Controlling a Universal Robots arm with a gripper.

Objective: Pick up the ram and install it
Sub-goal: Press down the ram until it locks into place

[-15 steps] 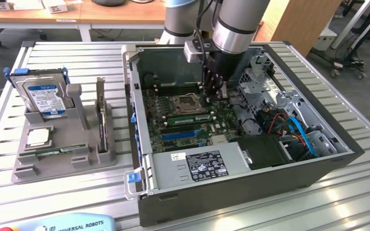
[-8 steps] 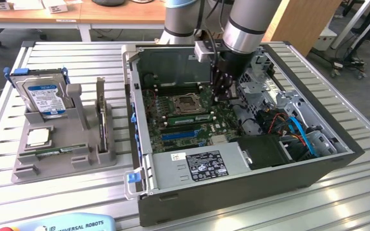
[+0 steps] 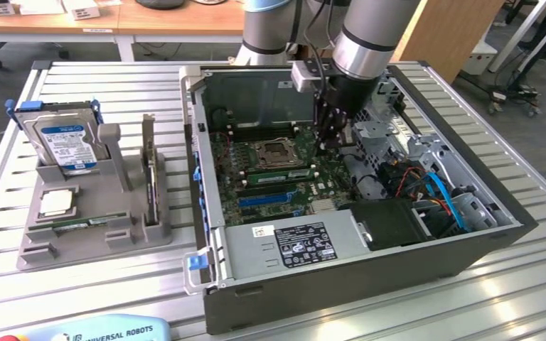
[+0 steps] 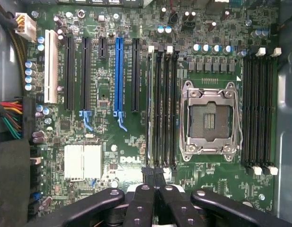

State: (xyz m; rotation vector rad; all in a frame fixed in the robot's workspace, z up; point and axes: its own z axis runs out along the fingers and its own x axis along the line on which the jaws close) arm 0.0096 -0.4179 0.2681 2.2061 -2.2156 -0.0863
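Over the memory slots, the gripper hangs fully closed.

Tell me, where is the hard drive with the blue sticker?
The hard drive stands at the exterior view's left, in the grey holder, just behind the square silver chip, outside the computer case.

The arm enters the exterior view at 12 o'clock and hangs nearly straight down, leaning slightly toward 1 o'clock at its upper end. Below it the black gripper points downward, at about 2 o'clock from the view's centre. Its fingers are pressed together, tip against tip (the side bars splay outward).
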